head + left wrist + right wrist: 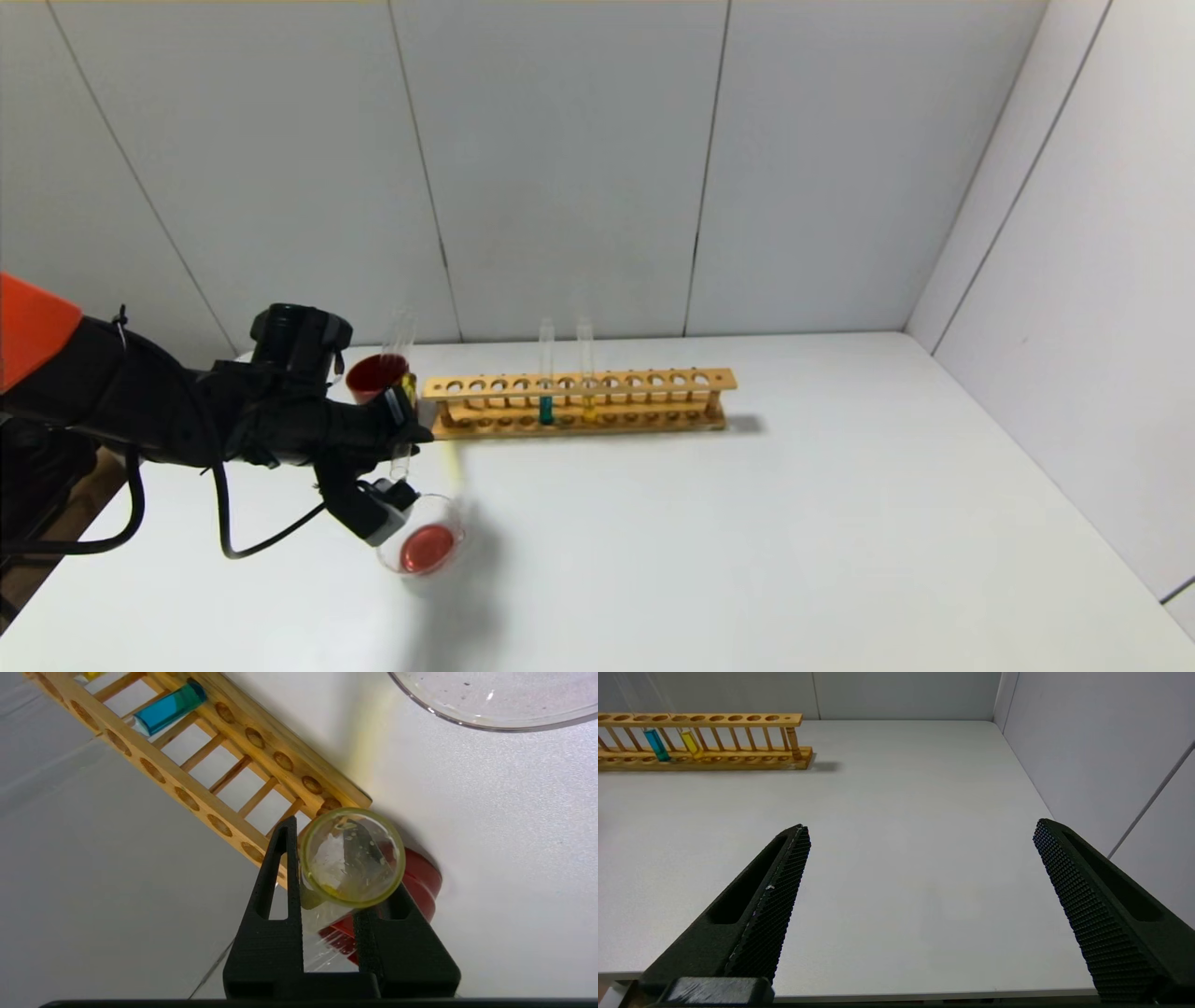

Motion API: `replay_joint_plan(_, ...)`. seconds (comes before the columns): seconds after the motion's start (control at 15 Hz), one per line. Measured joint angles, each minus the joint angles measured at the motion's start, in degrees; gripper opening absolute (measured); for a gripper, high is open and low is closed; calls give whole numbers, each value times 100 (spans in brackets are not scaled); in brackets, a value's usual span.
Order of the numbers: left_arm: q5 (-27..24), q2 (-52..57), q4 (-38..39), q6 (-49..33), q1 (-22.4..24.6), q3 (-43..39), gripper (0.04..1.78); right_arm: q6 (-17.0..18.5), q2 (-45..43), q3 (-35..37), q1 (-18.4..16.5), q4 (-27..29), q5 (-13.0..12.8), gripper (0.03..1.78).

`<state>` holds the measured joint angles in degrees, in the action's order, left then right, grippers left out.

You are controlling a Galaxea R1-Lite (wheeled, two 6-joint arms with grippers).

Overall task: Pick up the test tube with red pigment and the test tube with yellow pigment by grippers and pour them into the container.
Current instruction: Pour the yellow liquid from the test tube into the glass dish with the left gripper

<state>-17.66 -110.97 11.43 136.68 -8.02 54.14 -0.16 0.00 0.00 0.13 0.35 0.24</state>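
Note:
My left gripper (407,422) is shut on the test tube with yellow pigment (403,392), held tilted just above and behind the container (439,523). A little amber-yellow liquid shows in the tube beside the fingers. In the left wrist view the gripper (327,868) clamps the tube (352,856), whose open, yellow-tinged mouth faces the camera. The container, a low clear glass dish (490,716), holds a pool of red liquid. No tube with red liquid shows. My right gripper (922,827) is open and empty over bare table near the front edge.
A wooden rack (579,401) stands behind, holding a teal tube (546,403) and a paler yellow tube (588,403). A dark red cup (373,375) sits at the rack's left end, just behind my left gripper. Walls close the back and right.

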Motion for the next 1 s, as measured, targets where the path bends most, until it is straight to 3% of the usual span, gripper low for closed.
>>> replay_joint_plan(1.0,141,-251,223,666,-18,197,34,0,0,0,0,0,5,175)
